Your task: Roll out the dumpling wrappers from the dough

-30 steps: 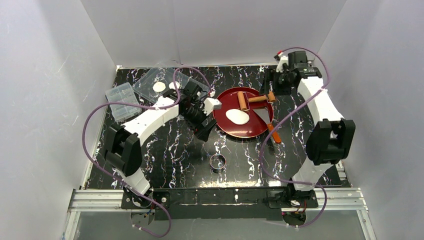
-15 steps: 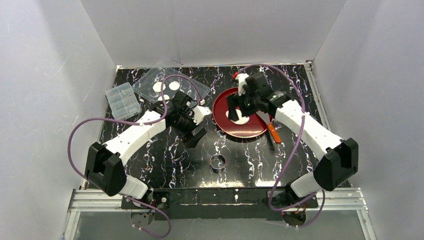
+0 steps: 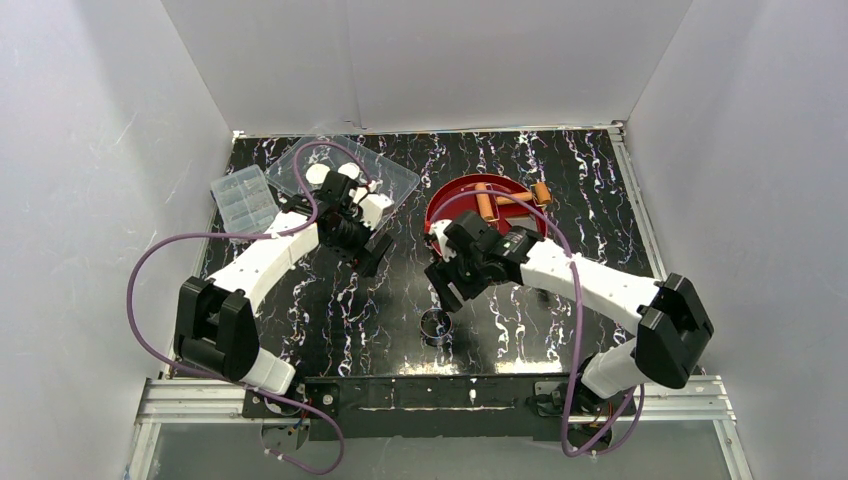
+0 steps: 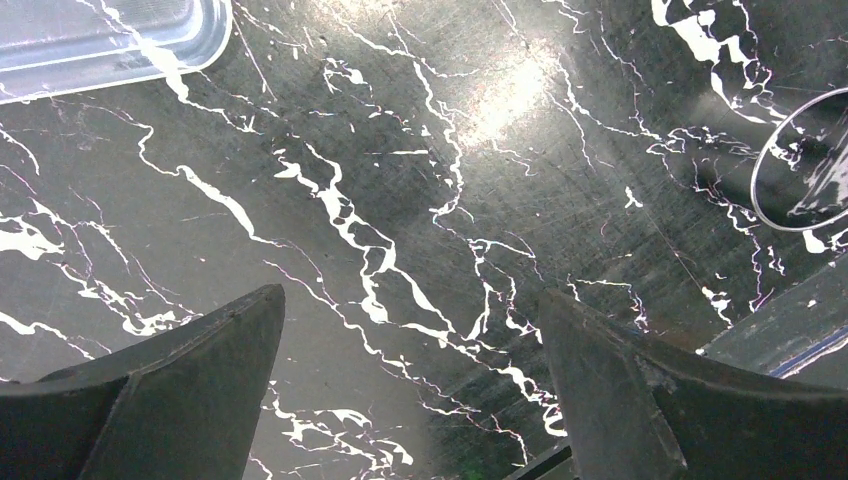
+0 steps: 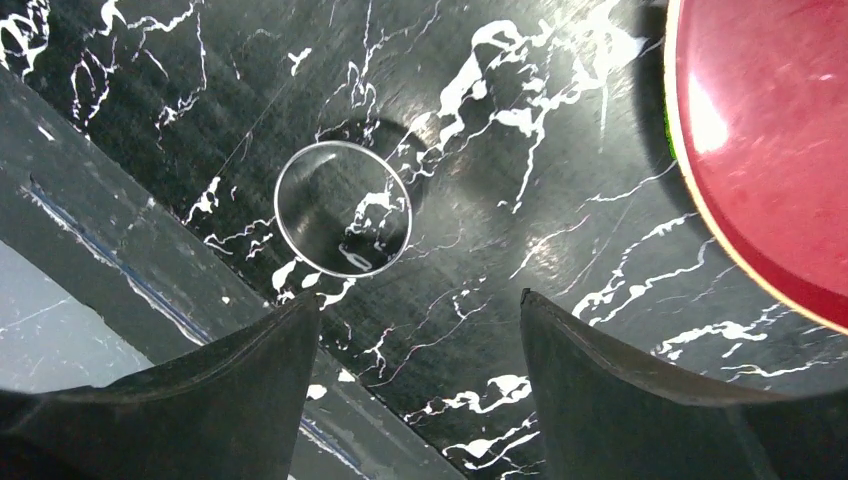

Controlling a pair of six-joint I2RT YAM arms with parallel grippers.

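The dough is hidden under my right arm, which crosses the red plate (image 3: 505,187). Two dumpling wrappers show on the clear tray (image 3: 400,180) at the back left. A third one is mostly covered by my left arm. The small metal ring (image 3: 435,324) stands on the table near the front middle. It also shows in the right wrist view (image 5: 343,207) and at the right edge of the left wrist view (image 4: 805,170). My left gripper (image 3: 372,250) (image 4: 410,295) is open and empty over bare table. My right gripper (image 3: 446,288) (image 5: 418,298) is open and empty, just behind the ring.
Wooden rolling pins (image 3: 487,201) lie at the back of the red plate (image 5: 770,150). A clear plastic box (image 3: 245,203) sits at the far left. The tray's corner shows in the left wrist view (image 4: 100,40). The table's front edge (image 5: 120,250) is close to the ring.
My right arm has swung from the back right, over the plate, down toward the ring. My left arm has pulled back left, away from the plate and toward the tray.
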